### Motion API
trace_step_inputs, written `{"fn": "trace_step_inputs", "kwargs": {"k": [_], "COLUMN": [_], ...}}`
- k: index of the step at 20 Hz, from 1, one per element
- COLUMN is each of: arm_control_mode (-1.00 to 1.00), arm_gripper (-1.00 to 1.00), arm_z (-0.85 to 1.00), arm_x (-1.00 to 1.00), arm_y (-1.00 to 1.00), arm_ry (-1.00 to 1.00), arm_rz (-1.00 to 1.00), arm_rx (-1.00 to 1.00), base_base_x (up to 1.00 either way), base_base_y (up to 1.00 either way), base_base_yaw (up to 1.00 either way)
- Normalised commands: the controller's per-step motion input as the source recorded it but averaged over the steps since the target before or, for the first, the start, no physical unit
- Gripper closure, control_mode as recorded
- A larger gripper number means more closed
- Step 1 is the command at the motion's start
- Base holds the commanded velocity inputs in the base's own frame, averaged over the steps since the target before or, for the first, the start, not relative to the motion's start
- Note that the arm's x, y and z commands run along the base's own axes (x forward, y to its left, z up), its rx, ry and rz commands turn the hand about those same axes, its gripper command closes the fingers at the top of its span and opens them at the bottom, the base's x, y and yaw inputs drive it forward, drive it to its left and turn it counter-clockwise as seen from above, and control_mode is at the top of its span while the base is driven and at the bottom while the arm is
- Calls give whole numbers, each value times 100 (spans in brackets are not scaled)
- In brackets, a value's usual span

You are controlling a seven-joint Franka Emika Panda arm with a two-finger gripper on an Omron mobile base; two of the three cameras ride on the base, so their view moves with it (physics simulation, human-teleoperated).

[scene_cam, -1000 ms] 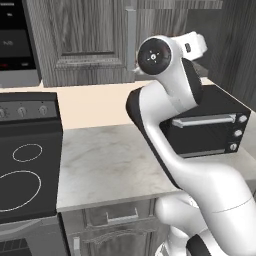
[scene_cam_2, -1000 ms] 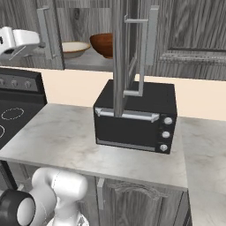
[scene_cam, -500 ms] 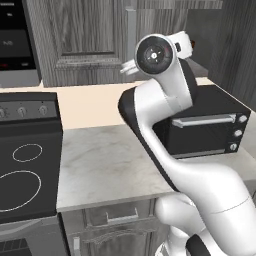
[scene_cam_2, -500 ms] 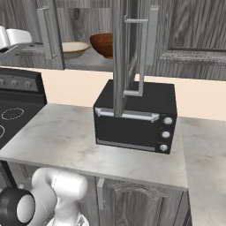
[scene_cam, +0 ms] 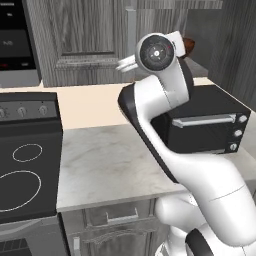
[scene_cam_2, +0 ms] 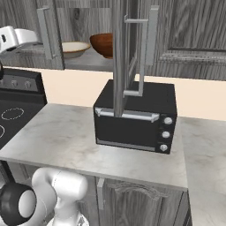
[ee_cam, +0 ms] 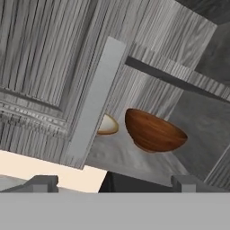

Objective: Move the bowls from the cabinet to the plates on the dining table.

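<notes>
The arm is raised high, its claw (ee_cam: 112, 182) released (fingers wide apart), facing the open cabinet (scene_cam_2: 185, 35). On the cabinet shelf sit the brown bowl (ee_cam: 152, 131) and, beside it, the cream bowl (ee_cam: 108, 125).

Place: rendered home kitchen.
Cooking: black stove (scene_cam: 22, 170) with ring burners; black toaster oven (scene_cam_2: 134, 117).
Storage: grey wood-grain cabinet (scene_cam_2: 194, 37), bar handles; bowls (scene_cam_2: 95, 45) shelved inside.
Surface: marbled stone countertop (scene_cam: 110, 165).

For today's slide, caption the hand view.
Open claw faces glossy reddish-brown wooden bowl and pale cream bowl on the cabinet shelf.
</notes>
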Motion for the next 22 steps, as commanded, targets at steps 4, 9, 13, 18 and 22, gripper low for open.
{"fn": "trace_step_inputs", "kwargs": {"k": [4, 9, 13, 18, 22], "arm_control_mode": [-100, -100, -100, -100, -100], "arm_gripper": [-100, -100, -100, -100, -100], "arm_z": [-15, -15, -8, -8, -4], "arm_x": [45, 47, 49, 51, 51], "arm_y": [0, 4, 6, 13, 16], "arm_ry": [0, 0, 0, 0, 1], "arm_rz": [3, 2, 2, 2, 1], "arm_rx": [3, 3, 4, 3, 4], "base_base_x": [0, 0, 0, 0, 0], "base_base_y": [0, 0, 0, 0, 0], "base_base_yaw": [0, 0, 0, 0, 0]}}
